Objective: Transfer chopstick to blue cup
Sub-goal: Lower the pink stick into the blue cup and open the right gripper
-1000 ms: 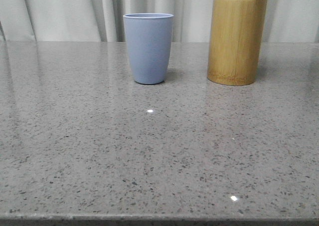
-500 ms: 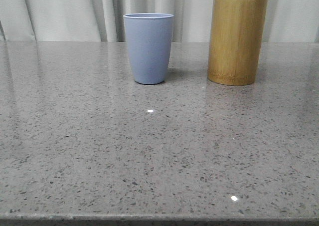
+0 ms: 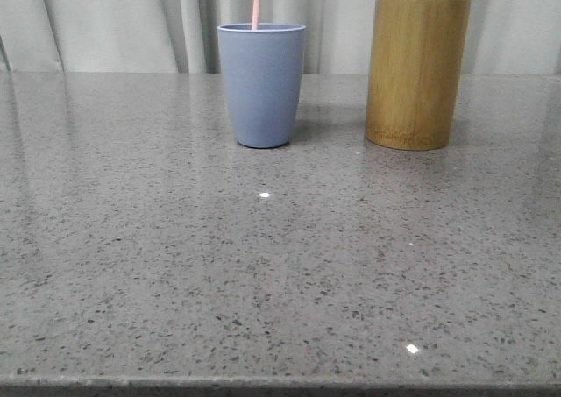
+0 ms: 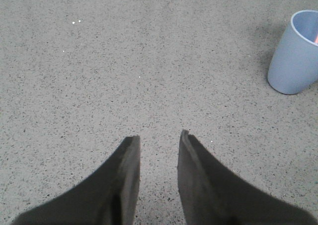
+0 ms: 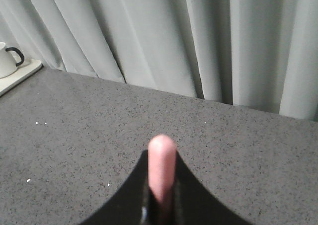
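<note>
The blue cup stands upright at the back of the table, left of centre, also at the edge of the left wrist view. A pale pink chopstick comes down from above the frame into the cup's mouth; its tip shows as a pink sliver inside the rim. My right gripper is shut on the chopstick, whose rounded end pokes out between the fingers. Neither gripper appears in the front view. My left gripper hovers open over bare table, well off to the side of the cup, nothing between its fingers.
A taller yellow-brown bamboo cylinder stands right of the blue cup. Grey curtains hang behind the table. A white mug on a white tray sits at a far table corner in the right wrist view. The speckled stone table spreads in front.
A pink chopstick has come down from above into the blue cup's mouth; earlier the cup showed nothing sticking out. Cup and bamboo cylinder have not moved.
</note>
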`<move>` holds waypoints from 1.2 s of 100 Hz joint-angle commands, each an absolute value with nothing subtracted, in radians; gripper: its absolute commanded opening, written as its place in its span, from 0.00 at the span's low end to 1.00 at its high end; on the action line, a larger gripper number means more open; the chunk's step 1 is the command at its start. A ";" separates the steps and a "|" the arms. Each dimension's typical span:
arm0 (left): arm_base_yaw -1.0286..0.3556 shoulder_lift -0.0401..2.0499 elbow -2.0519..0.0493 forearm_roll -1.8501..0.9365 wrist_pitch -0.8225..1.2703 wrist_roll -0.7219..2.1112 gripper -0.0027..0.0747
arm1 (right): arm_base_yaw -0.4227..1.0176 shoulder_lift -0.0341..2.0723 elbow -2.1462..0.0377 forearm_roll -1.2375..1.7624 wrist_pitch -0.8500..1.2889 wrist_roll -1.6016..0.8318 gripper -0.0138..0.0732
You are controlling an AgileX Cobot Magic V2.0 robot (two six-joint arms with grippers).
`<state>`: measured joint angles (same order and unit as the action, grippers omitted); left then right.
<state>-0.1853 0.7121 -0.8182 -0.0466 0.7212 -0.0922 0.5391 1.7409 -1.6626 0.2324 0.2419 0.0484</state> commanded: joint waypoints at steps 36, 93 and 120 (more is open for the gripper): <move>-0.184 0.707 -0.843 -0.057 0.657 -0.100 0.28 | 0.537 1.694 -1.696 0.240 0.186 0.042 0.45; -0.184 0.704 -0.833 -0.053 0.655 -0.100 0.28 | 0.440 1.497 -1.540 0.225 0.270 0.042 0.44; -0.184 0.676 -0.809 -0.053 0.647 -0.100 0.28 | 0.358 1.308 -1.294 0.200 0.262 0.042 0.44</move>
<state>-0.1853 0.6870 -0.7850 -0.0466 0.7212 -0.0922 0.3810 1.4074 -1.3400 0.2220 0.3345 0.0484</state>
